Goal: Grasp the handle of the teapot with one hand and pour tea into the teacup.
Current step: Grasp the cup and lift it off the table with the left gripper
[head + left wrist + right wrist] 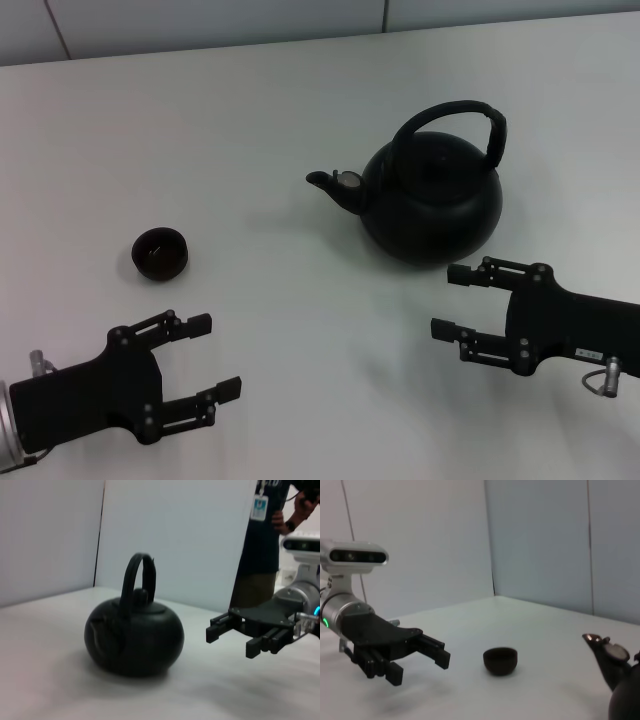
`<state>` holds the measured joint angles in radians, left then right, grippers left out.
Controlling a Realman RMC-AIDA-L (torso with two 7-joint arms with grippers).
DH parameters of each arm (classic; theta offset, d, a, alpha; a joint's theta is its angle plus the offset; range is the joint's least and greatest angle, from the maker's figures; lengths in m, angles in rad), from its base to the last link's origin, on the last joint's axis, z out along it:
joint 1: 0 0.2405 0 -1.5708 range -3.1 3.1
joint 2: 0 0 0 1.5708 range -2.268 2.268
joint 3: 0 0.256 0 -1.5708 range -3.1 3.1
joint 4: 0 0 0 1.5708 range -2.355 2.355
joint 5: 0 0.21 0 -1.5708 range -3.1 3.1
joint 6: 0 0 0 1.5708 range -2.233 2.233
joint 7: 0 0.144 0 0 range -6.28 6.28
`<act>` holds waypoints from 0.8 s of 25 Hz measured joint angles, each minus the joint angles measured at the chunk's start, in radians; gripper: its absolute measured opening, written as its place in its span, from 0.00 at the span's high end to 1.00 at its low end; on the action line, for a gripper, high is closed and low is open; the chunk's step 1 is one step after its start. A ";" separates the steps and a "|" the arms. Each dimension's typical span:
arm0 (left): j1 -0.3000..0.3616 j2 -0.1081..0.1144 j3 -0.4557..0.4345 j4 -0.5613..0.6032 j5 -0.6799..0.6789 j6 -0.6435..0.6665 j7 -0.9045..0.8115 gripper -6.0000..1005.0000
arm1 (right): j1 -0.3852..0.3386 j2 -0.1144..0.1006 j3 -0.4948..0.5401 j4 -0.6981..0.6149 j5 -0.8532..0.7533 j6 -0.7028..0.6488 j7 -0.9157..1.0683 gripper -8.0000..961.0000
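The matte-black teapot (432,200) stands upright on the white table, right of centre, spout pointing left; its arched handle (455,118) loops over the top. The left wrist view shows the teapot (134,632) and handle (138,575) too. The small dark teacup (160,253) sits to the left, well apart from the pot, and appears in the right wrist view as teacup (500,660). My right gripper (453,301) is open just in front of the teapot, holding nothing. My left gripper (215,355) is open near the table's front left, in front of the cup.
The white table (280,120) runs back to a pale wall. A person with a badge (260,540) stands beyond the table's far side in the left wrist view.
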<state>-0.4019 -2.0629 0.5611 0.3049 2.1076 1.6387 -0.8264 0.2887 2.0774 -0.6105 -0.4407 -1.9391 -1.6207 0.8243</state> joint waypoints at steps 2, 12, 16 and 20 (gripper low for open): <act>0.003 0.000 0.009 -0.002 0.000 -0.012 0.000 0.20 | 0.006 0.000 -0.006 0.001 -0.014 0.013 0.000 0.29; 0.013 -0.003 0.016 -0.005 0.000 -0.021 0.002 0.20 | 0.017 0.001 -0.006 0.027 -0.032 0.049 -0.018 0.29; 0.011 -0.003 0.016 -0.005 0.000 -0.027 0.003 0.20 | 0.016 0.001 0.000 0.028 -0.032 0.051 -0.019 0.29; 0.007 -0.003 0.016 -0.005 0.000 -0.028 0.001 0.20 | 0.014 0.001 0.002 0.028 -0.030 0.058 -0.019 0.29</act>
<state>-0.3947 -2.0661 0.5768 0.3001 2.1076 1.6107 -0.8257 0.3026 2.0782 -0.6087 -0.4128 -1.9689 -1.5627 0.8053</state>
